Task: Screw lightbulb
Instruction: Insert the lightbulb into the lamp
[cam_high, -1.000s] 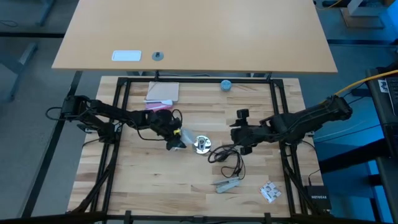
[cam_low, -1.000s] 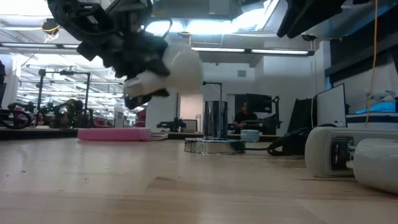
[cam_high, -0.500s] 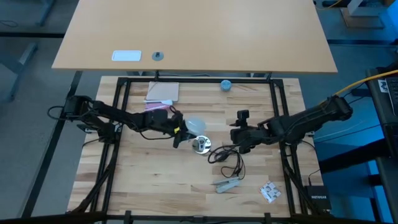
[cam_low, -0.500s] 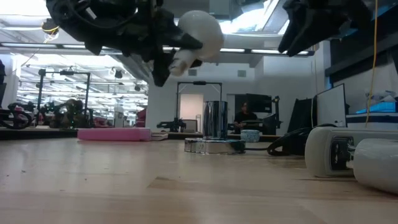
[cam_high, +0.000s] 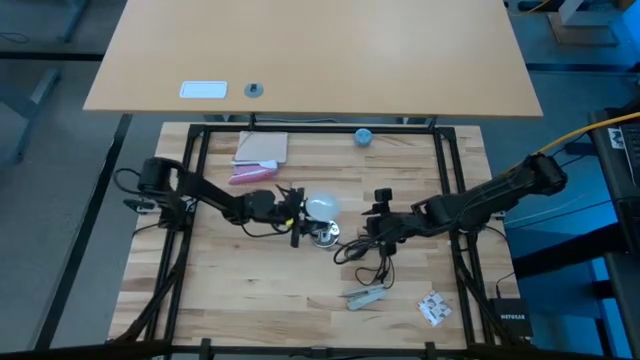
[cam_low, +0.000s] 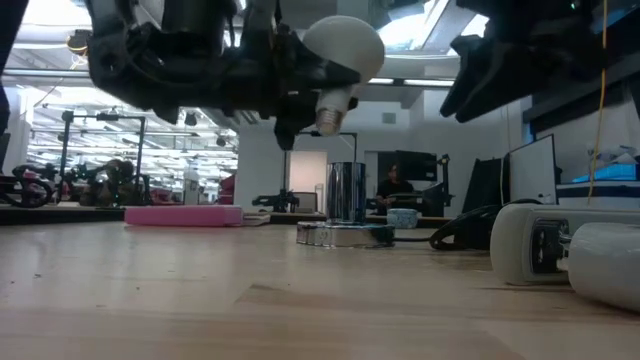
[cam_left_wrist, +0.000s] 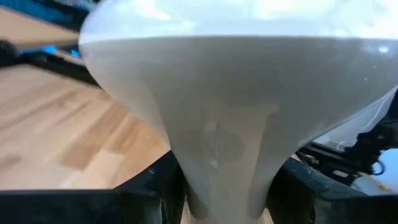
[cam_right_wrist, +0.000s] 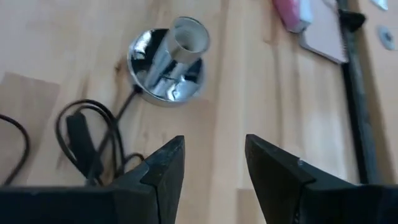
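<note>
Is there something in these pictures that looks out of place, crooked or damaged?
Nothing looks damaged or spilled. The left gripper holds the lightbulb by its neck, thread down, in the air above the shiny lamp socket, which stands upright. The black cord lies loosely tangled beside it. The right gripper is open and empty.

The left gripper (cam_low: 285, 85) holds the lightbulb (cam_low: 343, 50) aloft, base down, above a shiny socket base (cam_low: 345, 215); a pink block (cam_low: 183, 215) lies behind.
</note>
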